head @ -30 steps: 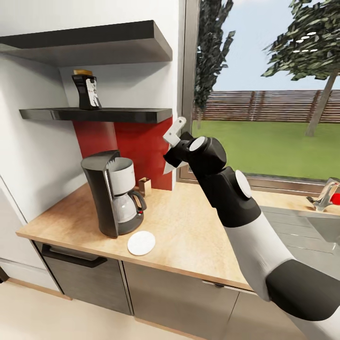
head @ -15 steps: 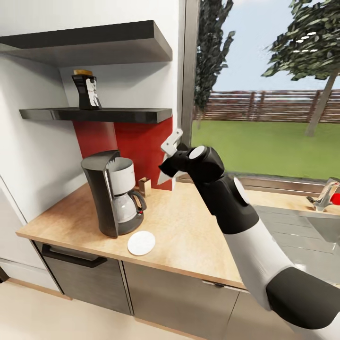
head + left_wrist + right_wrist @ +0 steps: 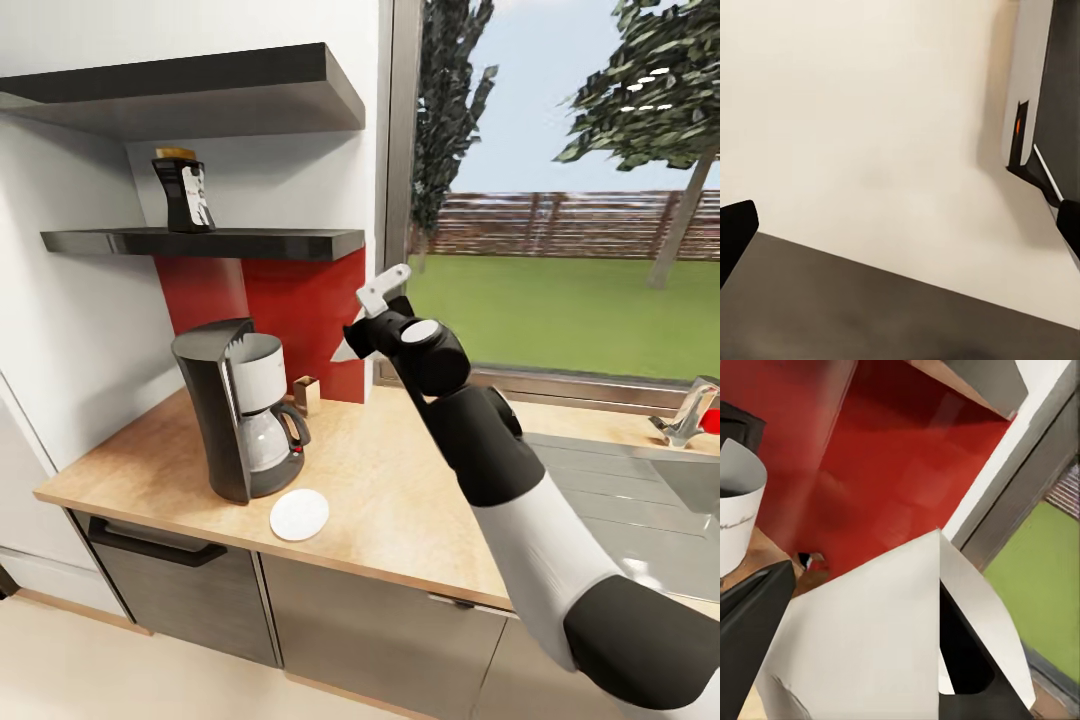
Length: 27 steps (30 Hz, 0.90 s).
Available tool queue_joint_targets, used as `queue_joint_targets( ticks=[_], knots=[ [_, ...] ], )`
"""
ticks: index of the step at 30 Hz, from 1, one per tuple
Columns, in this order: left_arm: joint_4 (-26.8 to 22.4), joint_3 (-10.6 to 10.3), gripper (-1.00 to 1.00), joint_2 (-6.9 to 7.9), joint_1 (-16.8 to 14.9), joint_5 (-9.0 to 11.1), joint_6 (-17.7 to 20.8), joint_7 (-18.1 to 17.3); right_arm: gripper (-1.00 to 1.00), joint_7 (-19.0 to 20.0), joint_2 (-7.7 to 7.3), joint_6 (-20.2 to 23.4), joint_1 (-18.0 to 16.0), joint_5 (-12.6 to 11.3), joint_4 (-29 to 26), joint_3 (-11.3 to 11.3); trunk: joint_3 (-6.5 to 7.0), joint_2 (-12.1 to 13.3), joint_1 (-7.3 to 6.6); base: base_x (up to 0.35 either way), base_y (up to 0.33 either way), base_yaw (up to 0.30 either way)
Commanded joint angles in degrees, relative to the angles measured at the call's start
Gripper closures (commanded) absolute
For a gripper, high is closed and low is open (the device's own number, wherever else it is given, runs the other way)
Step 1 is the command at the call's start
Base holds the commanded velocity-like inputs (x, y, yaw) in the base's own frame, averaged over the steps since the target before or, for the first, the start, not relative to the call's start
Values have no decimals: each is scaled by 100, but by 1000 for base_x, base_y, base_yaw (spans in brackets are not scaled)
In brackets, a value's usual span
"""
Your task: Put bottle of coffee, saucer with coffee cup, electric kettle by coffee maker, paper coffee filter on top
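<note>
- right gripper [image 3: 372, 322] is clamped on the paper coffee filter [image 3: 877, 645], a thin white cone
- one coffee maker [image 3: 243, 405], one saucer [image 3: 299, 514], one bottle of coffee [image 3: 183, 189]
- left gripper: can't tell

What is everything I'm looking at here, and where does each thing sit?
kitchen countertop: one, light beige wood-look, grey cabinet fronts below.
coffee maker: one, dark grey with white basket and glass carafe, at the counter's left end.
saucer: one, white, on the counter in front of the coffee maker.
kitchen shelf: one, dark grey, on the wall above the coffee maker; another board hangs higher.
bottle of coffee: one, dark brown with golden lid, on the shelf.
red wall panel: one, behind the counter.
tap: one, metal, far right.
paper coffee filter: one, white, between the right jaws.
right gripper: one, black and white arm with black jaws, raised over the counter.
</note>
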Motion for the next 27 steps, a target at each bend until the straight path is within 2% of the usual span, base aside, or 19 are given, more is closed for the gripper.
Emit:
queue_joint_targets(
  ticks=[1, 6, 9, 14, 20, 27],
  knots=[
    [9, -11, -100, -2, -3, 6, -34, 12, 100, -75, 1, 24, -6, -42, -3, 68, -12, -12, 4, 0, 0, 0],
    [9, -6, -100, 0, -1, 7, -30, 12, 100, -266, 1, 23, -6, -193, -9, 410, -12, -12, 4, 0, 0, 0],
    [9, -3, -100, -1, -3, 8, -29, 12, 100, -291, 1, 23, -6, -210, -23, 502, -12, -12, 4, 0, 0, 0],
    [9, -2, -100, 1, -2, 9, -28, 12, 100, -297, 1, 25, -6, -216, -34, 527, -12, -12, 4, 3, 11, 0],
    [9, -2, -100, -5, -2, 9, -28, 12, 100, -308, 1, 31, -6, -205, -55, 531, -12, -12, 4, 70, 189, 0],
    [3, -2, -100, -6, -5, 9, -28, 12, 100, -608, 1, 24, -6, -215, -201, 531, -12, -12, 4, 24, 40, 0]
  ],
)
